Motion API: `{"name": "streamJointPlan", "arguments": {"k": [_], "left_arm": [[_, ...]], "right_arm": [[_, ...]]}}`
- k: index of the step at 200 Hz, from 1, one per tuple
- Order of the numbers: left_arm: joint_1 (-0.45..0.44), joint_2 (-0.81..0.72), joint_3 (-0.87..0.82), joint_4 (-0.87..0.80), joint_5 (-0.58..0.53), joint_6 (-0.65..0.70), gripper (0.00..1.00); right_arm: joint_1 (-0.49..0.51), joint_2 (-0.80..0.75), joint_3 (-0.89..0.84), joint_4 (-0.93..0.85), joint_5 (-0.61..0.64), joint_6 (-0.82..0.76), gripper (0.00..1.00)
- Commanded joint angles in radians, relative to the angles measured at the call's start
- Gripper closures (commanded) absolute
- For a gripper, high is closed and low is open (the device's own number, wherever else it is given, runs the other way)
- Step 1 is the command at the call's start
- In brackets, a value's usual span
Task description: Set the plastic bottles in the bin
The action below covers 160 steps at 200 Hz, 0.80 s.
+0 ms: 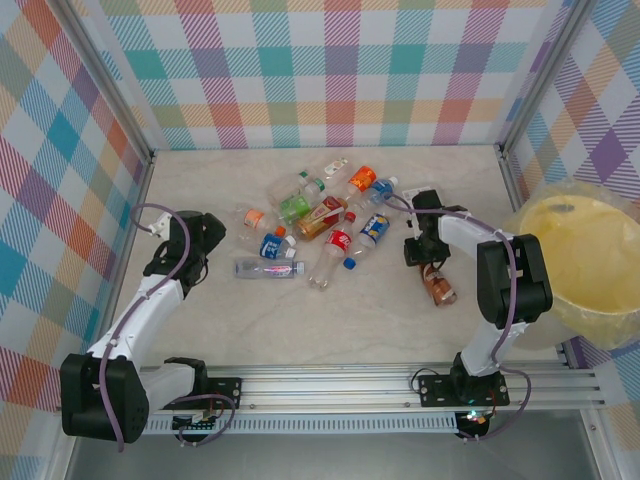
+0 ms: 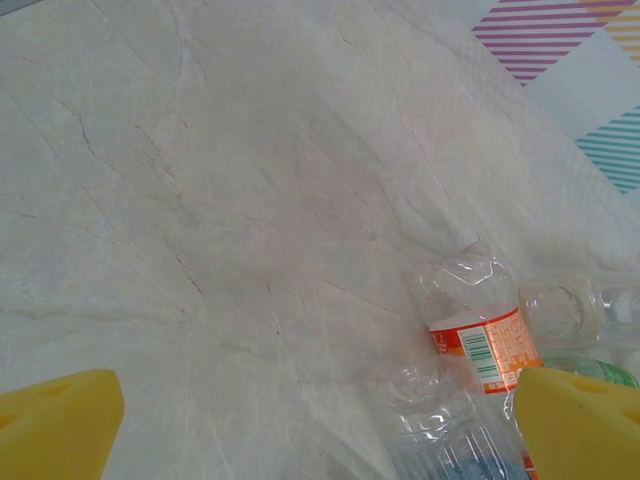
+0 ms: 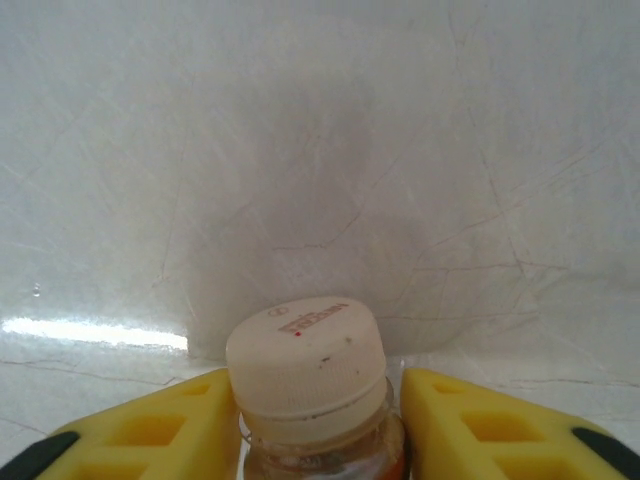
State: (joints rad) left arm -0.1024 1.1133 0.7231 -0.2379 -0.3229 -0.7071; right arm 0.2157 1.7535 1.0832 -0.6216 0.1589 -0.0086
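Table (image 1: 300, 320): pale marbled surface under both claws.

Bin (image 1: 585, 265): pale-yellow tub at the table's right edge, to the right of the right claw and apart from it.

Plastic bottles (image 1: 320, 215): a loose heap lying on their sides between the two claws, left of the right claw and right of the left claw.

Left claw (image 2: 318, 425): fingers spread wide over bare table, pinching nothing. An orange-labelled bottle (image 2: 480, 345) lies just beside its right finger.

Right claw (image 3: 315, 420): pressed together on an amber bottle (image 3: 305, 365), one yellow finger on each side of the neck, just under the pale cap. In the top view this bottle (image 1: 438, 287) lies apart from the heap, at the claw (image 1: 421, 255) itself.
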Motion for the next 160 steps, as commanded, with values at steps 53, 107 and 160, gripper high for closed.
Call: {"name": "streamJointPlan", "arguments": {"k": [53, 107, 160], "left_arm": [[0.003, -0.054, -0.007, 0.035, 0.043, 0.011, 0.00], [0.001, -0.030, 0.015, 0.079, 0.098, 0.013, 0.00], [-0.001, -0.001, 0.035, 0.085, 0.118, -0.001, 0.00]], "right_arm": [[0.002, -0.202, -0.021, 0.072, 0.029, 0.000, 0.68], [0.001, -0.492, 0.154, 0.110, 0.104, -0.058, 0.69], [-0.007, -0.611, 0.435, 0.171, 0.184, -0.198, 0.68]]}}
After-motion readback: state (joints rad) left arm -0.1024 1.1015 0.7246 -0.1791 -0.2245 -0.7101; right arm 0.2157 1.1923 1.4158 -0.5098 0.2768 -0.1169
